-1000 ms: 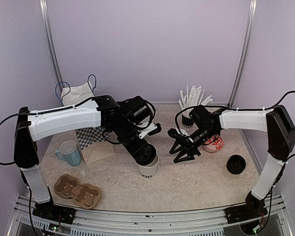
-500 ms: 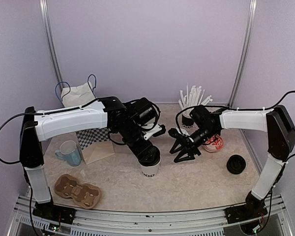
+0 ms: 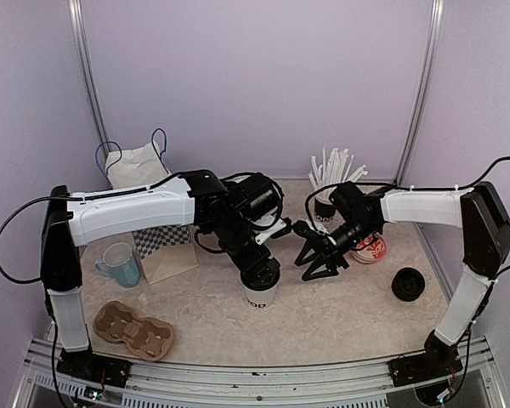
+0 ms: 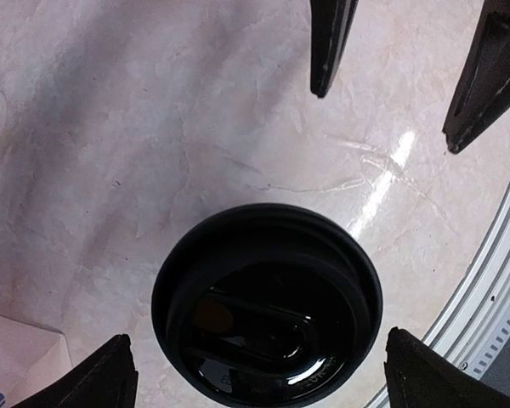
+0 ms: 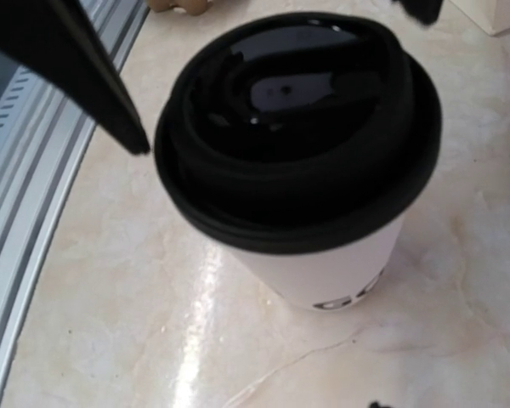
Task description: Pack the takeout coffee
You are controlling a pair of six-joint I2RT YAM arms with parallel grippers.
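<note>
One takeout coffee cup (image 3: 258, 297), white with black lettering near its base, stands upright at the table's middle with a round black lid (image 4: 268, 306) on top. My left gripper (image 4: 268, 372) hangs straight above it, open. Its fingers straddle the lid on both sides with a gap to each. In the right wrist view the same cup (image 5: 323, 272) fills the frame, lid on. My right gripper (image 3: 304, 253) hovers just right of the cup, open with nothing between its fingers, which also show in the left wrist view (image 4: 384, 121).
A cardboard cup carrier (image 3: 134, 330) lies front left, with a light-blue mug (image 3: 121, 263) behind it. A loose black lid (image 3: 407, 284) sits at the right. A cup of white straws (image 3: 327, 200) and a red-patterned item (image 3: 370, 248) stand behind my right arm. A paper bag (image 3: 136, 161) is back left.
My left gripper's jaws have spread wide and let go of the black lid, which stays on the cup. The left arm shifted slightly right. The right arm held still.
</note>
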